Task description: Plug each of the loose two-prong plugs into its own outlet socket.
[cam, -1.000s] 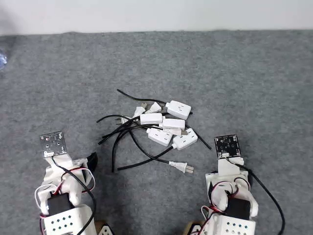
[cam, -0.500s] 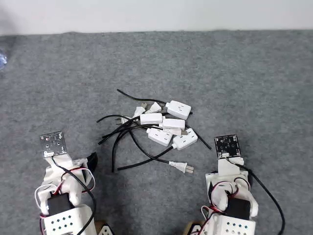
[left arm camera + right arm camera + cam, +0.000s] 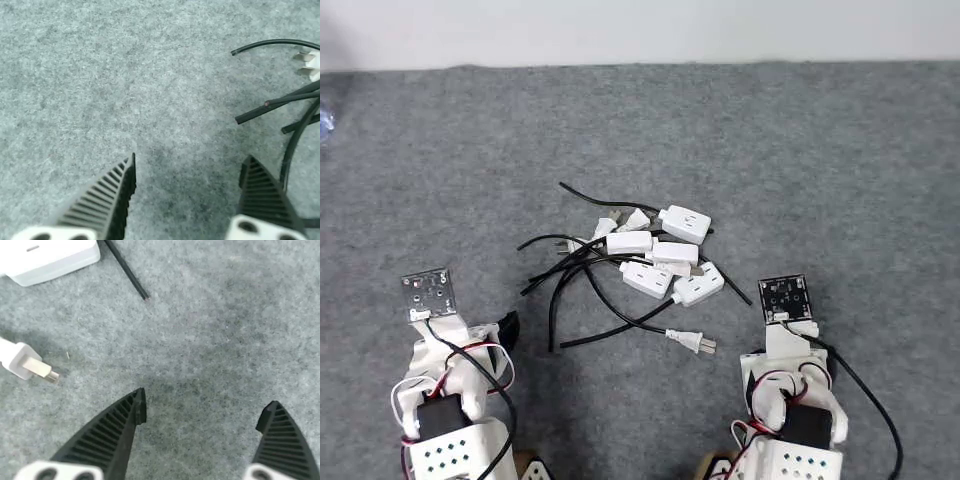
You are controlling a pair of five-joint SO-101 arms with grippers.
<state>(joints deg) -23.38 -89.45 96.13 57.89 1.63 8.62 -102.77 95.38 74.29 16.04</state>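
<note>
Currently both arms sit at the near edge of the grey mat (image 3: 840, 150). Left gripper (image 3: 190, 159): jaws wide apart, holding nothing, over bare mat near black cords (image 3: 260, 112). Right gripper (image 3: 207, 399): jaws wide apart, holding nothing, near one loose plug (image 3: 25, 364). White sockets (image 3: 650, 255) lie clustered mid-mat among tangled cords, apart from both grippers.

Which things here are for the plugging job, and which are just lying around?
For the job:
- loose plug
- outlet sockets, white, in a heap
- black cords
- left tool and right tool, both open

Just lying about:
- grey mat
- bluish thing at the left edge of the view, too blurred to name
</note>
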